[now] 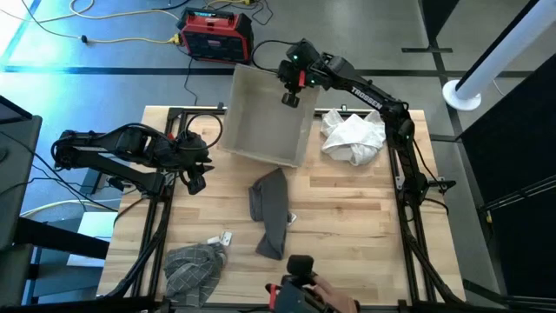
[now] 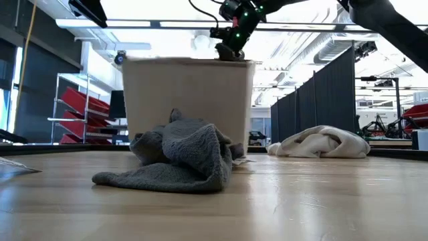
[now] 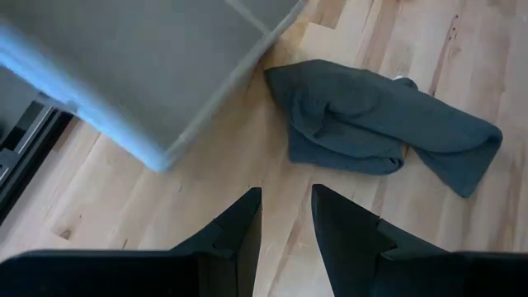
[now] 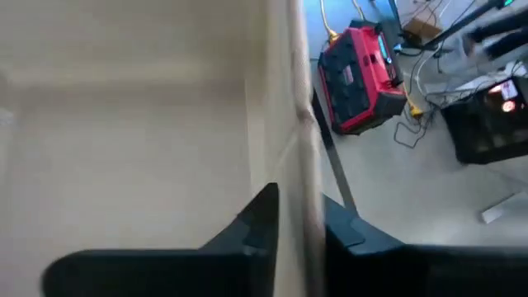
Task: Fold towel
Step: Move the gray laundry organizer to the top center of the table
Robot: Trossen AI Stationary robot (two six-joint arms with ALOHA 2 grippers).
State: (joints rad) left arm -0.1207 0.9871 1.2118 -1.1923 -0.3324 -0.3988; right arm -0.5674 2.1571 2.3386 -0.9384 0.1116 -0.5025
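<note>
A beige bin, white cloth and plaid cloth occupy the table.

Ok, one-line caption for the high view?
Right gripper clamps the bin wall; left gripper waits beside the crumpled gray towel.

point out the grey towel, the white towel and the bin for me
grey towel (image 1: 270, 207), high view, middle of the crumpled cloth
white towel (image 1: 354, 137), high view, centre of the bunched pile
bin (image 1: 261, 122), high view, bare inside floor

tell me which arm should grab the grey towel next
Left. Its gripper is free, jaws open, beside the grey towel. The right gripper is shut on the bin wall.
</note>
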